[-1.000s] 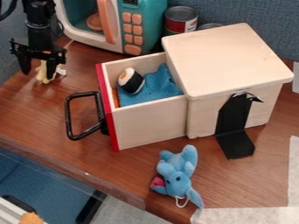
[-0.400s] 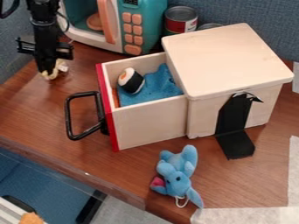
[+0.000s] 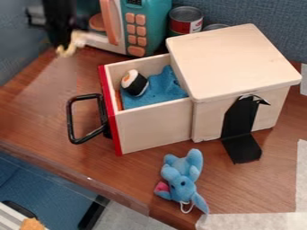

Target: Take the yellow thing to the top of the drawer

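A black robot gripper (image 3: 62, 44) hangs down at the upper left, its outline blurred. Its claw is clenched on a small, pale yellow thing (image 3: 73, 43), held at the fingertips above the brown wooden table (image 3: 42, 108), in front of the lower left part of a teal and white toy microwave (image 3: 157, 22). The yellow thing is probably a soft toy, though the blur makes its shape hard to tell.

At the centre and right stands a light wooden box (image 3: 231, 58) with a flat top. Its drawer (image 3: 155, 128) is pulled out toward the left, showing a red front edge and a black loop handle (image 3: 71, 117). Inside the drawer, a black and white sushi-like toy (image 3: 134, 83) leans beside a blue cloth (image 3: 159, 92). A bent black piece (image 3: 239, 128) stands against the box's near side, its foot on the table.

Nearer the viewer, a blue plush elephant (image 3: 182, 177) lies on the table. Behind the box, just beside the microwave, is a can (image 3: 185, 20) with a red and white label.
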You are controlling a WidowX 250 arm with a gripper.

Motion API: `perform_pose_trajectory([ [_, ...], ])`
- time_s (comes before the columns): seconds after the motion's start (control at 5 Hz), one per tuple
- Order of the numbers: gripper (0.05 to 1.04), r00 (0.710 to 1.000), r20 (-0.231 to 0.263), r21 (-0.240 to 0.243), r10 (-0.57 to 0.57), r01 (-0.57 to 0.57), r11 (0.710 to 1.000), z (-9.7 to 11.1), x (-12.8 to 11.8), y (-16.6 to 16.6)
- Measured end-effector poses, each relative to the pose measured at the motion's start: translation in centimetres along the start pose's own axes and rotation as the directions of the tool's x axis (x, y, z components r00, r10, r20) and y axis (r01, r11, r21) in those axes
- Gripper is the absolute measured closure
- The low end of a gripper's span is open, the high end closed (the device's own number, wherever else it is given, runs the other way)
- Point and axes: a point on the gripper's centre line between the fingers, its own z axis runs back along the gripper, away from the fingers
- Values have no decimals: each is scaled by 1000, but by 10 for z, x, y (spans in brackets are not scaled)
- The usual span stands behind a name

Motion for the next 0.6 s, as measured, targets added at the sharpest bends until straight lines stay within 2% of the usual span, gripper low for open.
perform_pose_trajectory([
  [0.2,1029,990,64,-127,-125,133,983,44,-3,-39],
  [0.4,1029,970,42,-256,-241,243,936,54,-13,-84],
  [0.6,1029,936,37,-304,-350,344,888,56,-23,-131],
])
